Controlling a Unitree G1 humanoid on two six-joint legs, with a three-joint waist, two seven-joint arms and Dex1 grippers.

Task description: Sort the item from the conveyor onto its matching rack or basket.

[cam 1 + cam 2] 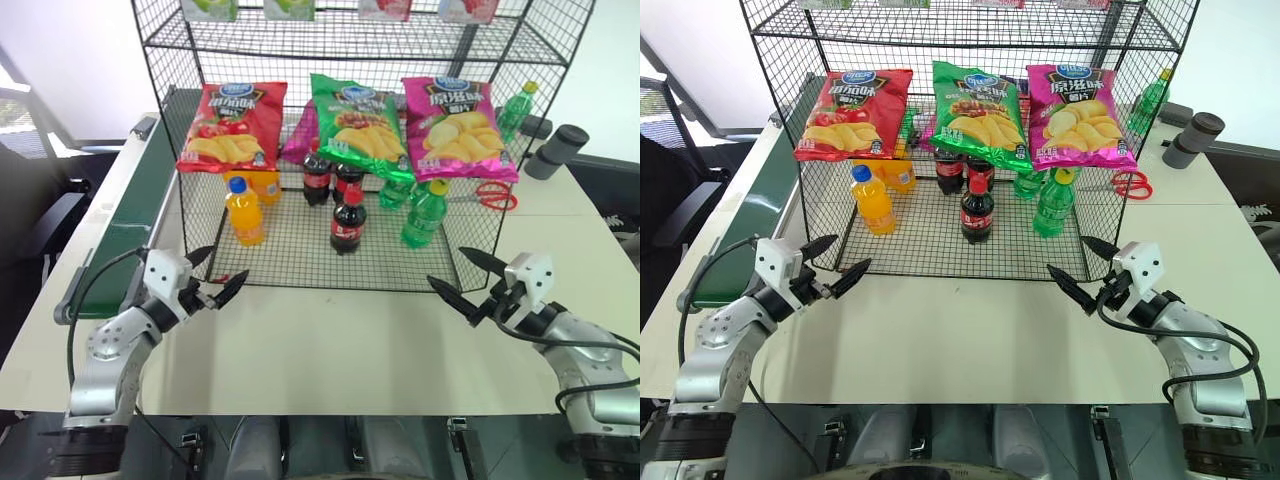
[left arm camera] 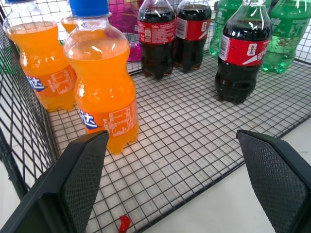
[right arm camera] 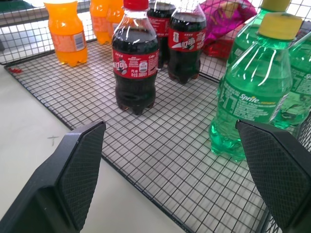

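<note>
The small cola bottle [image 1: 347, 222] has dark brown drink, a red cap & a red label. It stands upright on the grid floor of the black wire rack [image 1: 300, 262], near the middle of the frame (2 more colas just behind it). Left end effector [image 1: 216, 285], lower left, is wide open & holds nothing. Right end effector [image 1: 462, 282], lower right, is wide open too, over the desk [image 1: 330, 345].

Cola bottle [image 1: 347, 223] upright on rack [image 1: 300, 262] floor, between soda bottle [image 1: 245, 212] and conveyor [image 1: 125, 225] left, lemon-lime bottle [image 1: 424, 213] right
</note>
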